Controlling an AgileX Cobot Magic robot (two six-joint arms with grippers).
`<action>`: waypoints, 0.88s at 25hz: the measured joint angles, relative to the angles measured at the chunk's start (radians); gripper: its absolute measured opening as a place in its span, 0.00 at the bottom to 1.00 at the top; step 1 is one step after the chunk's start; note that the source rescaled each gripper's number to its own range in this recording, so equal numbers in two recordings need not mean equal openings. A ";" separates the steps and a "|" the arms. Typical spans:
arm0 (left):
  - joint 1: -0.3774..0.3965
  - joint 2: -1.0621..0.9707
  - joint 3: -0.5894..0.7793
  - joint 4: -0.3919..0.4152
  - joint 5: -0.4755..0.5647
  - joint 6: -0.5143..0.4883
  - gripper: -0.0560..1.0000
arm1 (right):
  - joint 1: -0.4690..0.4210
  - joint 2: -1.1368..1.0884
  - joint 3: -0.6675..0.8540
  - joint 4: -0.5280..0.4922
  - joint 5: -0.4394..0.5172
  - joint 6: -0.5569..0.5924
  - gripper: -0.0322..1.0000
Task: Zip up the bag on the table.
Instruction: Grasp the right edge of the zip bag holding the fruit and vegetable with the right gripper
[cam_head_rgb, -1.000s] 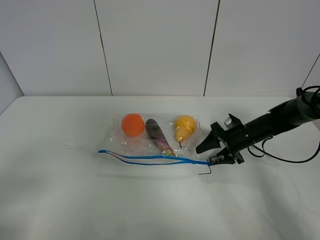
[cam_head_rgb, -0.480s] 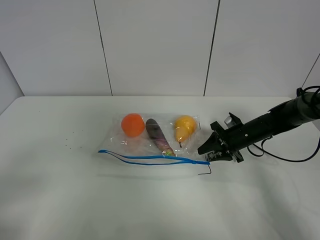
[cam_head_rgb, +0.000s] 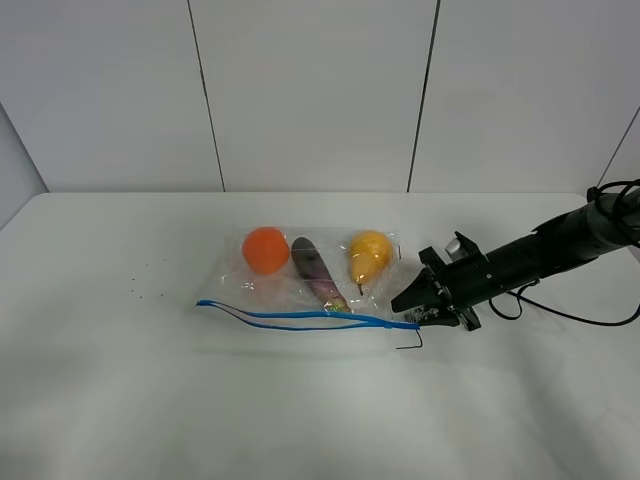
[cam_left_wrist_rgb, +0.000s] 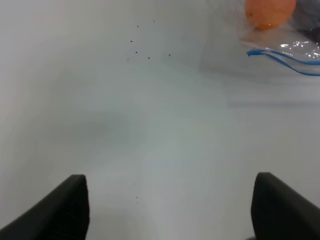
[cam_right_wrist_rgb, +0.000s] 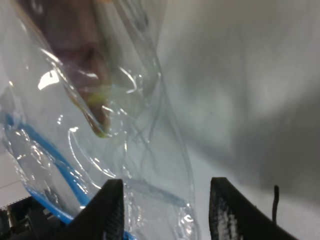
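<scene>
The clear plastic bag (cam_head_rgb: 310, 290) lies flat on the white table (cam_head_rgb: 150, 400). An orange (cam_head_rgb: 265, 249), a purple vegetable (cam_head_rgb: 313, 268) and a yellow pear (cam_head_rgb: 367, 252) show through it. Its blue zipper strip (cam_head_rgb: 300, 318) runs along the near edge, and its two halves stand apart at the left end. My right gripper (cam_head_rgb: 412, 312) is at the bag's right end. In the right wrist view the bag's crinkly corner (cam_right_wrist_rgb: 100, 125) lies between the gripper's (cam_right_wrist_rgb: 167, 205) partly closed jaws, which stay apart. My left gripper (cam_left_wrist_rgb: 167, 210) is open and empty over bare table, left of the bag (cam_left_wrist_rgb: 295, 45).
A thin black wire piece (cam_head_rgb: 410, 345) lies on the table just in front of the right gripper. Small black specks (cam_head_rgb: 140, 290) mark the table left of the bag. A white panelled wall stands behind the table. The right arm's cable trails off to the right.
My right gripper's jaws have narrowed and it has edged left onto the bag's right corner. The bag has not moved.
</scene>
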 joint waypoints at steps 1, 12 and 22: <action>0.000 0.000 0.000 0.000 0.000 0.000 0.86 | 0.000 0.000 0.000 0.000 0.000 -0.001 0.46; 0.000 0.000 0.000 0.000 0.000 0.000 0.86 | 0.000 0.000 0.000 0.000 0.013 -0.002 0.33; 0.000 0.000 0.000 0.000 0.000 0.000 0.86 | 0.000 0.000 0.000 -0.023 0.037 -0.004 0.33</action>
